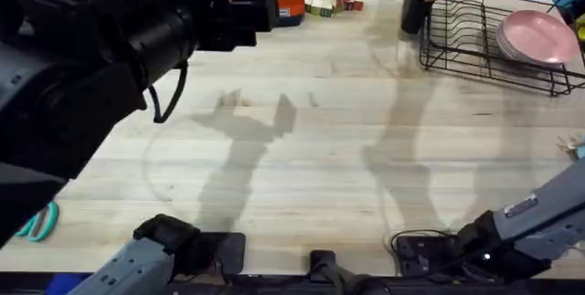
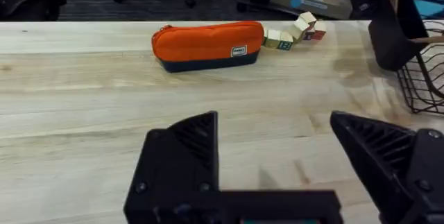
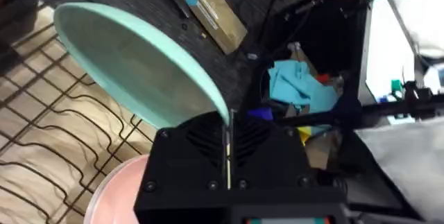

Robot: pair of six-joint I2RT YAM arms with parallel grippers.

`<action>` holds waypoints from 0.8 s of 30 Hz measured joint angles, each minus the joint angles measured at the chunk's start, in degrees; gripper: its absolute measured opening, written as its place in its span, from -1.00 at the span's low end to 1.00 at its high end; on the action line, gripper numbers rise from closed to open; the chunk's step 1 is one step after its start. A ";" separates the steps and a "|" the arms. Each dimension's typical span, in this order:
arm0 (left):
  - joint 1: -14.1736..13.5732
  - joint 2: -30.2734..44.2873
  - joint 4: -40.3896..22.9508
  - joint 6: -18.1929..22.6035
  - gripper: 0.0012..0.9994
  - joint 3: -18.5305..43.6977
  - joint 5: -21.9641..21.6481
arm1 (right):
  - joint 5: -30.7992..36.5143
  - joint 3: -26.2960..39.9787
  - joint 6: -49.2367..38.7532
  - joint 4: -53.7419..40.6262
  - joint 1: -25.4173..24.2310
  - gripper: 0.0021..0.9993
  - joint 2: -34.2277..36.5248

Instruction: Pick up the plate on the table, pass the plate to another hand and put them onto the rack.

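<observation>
Now right fingers (image 3: pixel 227 156) clamp plate (image 3: pixel 132 71) rim above rack (image 3: pixel 62 148); left fingers (image 2: pixel 277 161) wide.

Table (image 1: pixel 302 167): rack (image 1: pixel 475 39) stands at the far right corner, with stacked plates (image 1: pixel 537 37) leaning in its right end. Pouch (image 2: pixel 208 44) lies along the far edge left of centre, a row of small blocks (image 2: pixel 295 33) just beside its right end, between pouch and rack. Right gripper (image 3: pixel 227 161) holds the plate (image 3: pixel 132 78) by its rim, above the rack wires; scissors (image 1: pixel 37 222) lie on the table at its near left.
</observation>
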 joint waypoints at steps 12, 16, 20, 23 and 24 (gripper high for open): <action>-0.02 0.00 -0.05 0.00 0.99 0.00 -0.01 | -0.92 0.00 -5.27 2.78 0.00 -0.94 4.42; -0.02 0.00 -0.11 -0.02 0.99 0.00 -0.01 | -1.43 0.00 -5.71 2.71 0.01 -0.94 5.59; -0.02 0.00 -0.11 -0.03 0.99 0.00 -0.01 | -1.59 0.00 -6.04 2.71 0.00 -0.94 6.52; -0.02 0.00 -0.13 -0.03 0.99 0.00 -0.01 | -1.59 0.00 -6.30 2.68 0.00 -0.94 6.66; -0.02 0.00 -0.13 -0.02 0.99 0.00 -0.01 | -1.61 0.00 -6.31 2.75 0.00 -0.94 6.66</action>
